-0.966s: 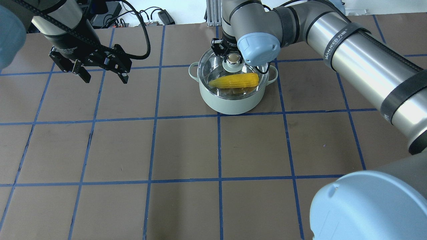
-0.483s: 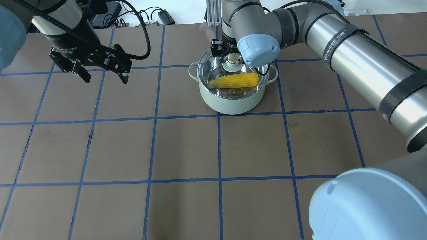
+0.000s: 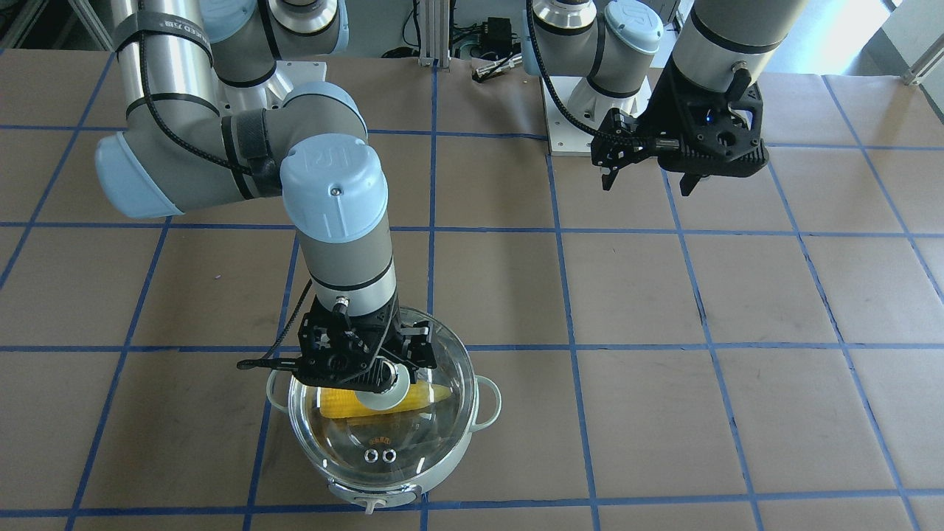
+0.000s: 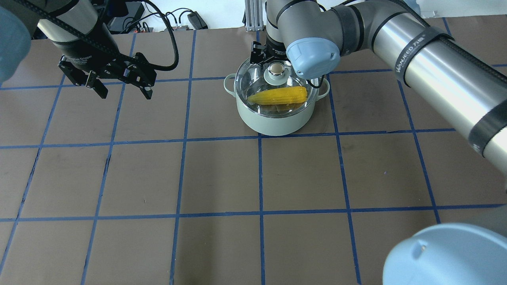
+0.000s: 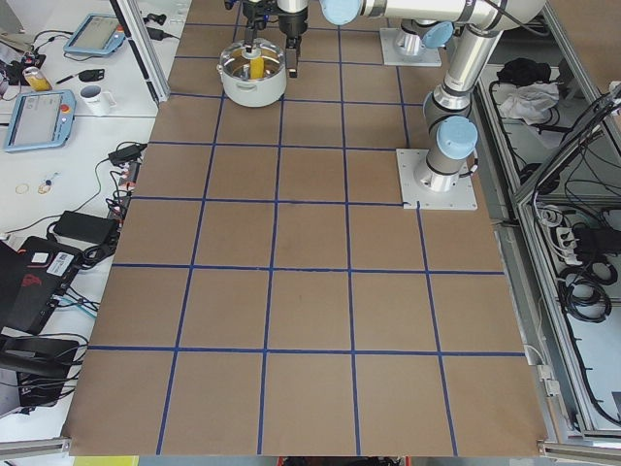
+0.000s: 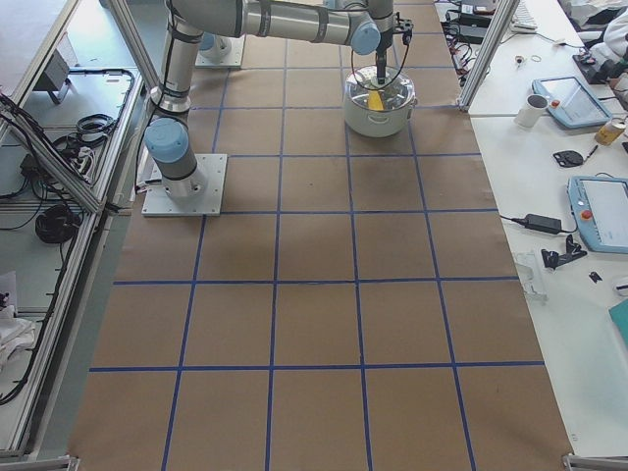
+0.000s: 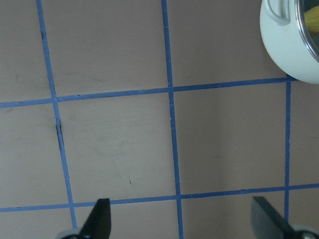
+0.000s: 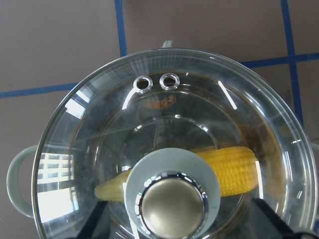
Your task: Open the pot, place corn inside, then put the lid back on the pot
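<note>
Yellow shows plainly through the glass: the corn (image 4: 278, 95) lies on its side inside the pot (image 4: 273, 122), tapered end toward the left of the overhead frame. The pot stands on the brown paper-covered table (image 4: 222, 178) in the upper middle of that frame, just above a blue tape line (image 4: 222, 139). The lid (image 8: 164, 124) sits level on the pot's rim, closing it, its 2 vent holes (image 8: 157, 82) toward the top of the right wrist picture. The right gripper (image 8: 188, 223) hangs straight over the lid's knob (image 4: 276, 70), its fingers spread wide to either side and clear of the knob, grasping nothing. Well apart from all this, in the upper left of the overhead frame, the left gripper (image 4: 126, 94) hovers above the table, its fingers parted too and holding nothing. From its wrist camera only 1 loop handle (image 7: 269, 15) and a slice of the pot's wall show in the upper right corner.
</note>
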You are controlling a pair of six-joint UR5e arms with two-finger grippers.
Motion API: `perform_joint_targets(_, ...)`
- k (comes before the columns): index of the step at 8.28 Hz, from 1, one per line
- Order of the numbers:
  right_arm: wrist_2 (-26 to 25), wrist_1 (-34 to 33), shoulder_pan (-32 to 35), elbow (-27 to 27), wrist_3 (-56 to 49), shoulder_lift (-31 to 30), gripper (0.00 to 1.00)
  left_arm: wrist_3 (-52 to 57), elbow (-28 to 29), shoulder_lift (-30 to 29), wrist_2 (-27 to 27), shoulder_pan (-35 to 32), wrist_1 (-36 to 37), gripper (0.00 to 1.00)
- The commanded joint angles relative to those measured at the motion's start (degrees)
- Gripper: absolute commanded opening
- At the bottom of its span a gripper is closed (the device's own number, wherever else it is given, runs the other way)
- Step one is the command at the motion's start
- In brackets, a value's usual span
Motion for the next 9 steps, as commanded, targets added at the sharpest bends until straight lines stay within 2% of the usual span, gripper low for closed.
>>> perform_joint_targets(1, -0.25, 0.71, -1.91, 10.3, -4.07, -10.77, 1.0, 0.0, 0.0, 0.27, 0.0, 0.0, 0.09, 1.0)
perform_joint_targets(3, -0.33, 4.29, -6.21, 14.82, -6.35, -19.3, 1.0, 0.0, 0.0, 0.01, 0.0, 0.0, 0.09, 1.0)
perform_joint_targets(5, -0.07, 14.73, -8.95, 14.66, -7.96, -26.52, 1.0, 0.09, 0.09, 0.27, 0.0, 0.0, 0.17, 1.0)
perform_joint_targets(7, 0.88, 16.27, -12.89, 13.78, -10.41, -28.22, 1.0, 0.0, 0.09, 0.45, 0.0, 0.0, 0.09, 1.0)
perform_joint_targets(9, 2.56, 21.87, -13.09, 13.69, -12.34, -30.75, 1.0, 0.0, 0.09, 0.45, 0.0, 0.0, 0.09, 1.0)
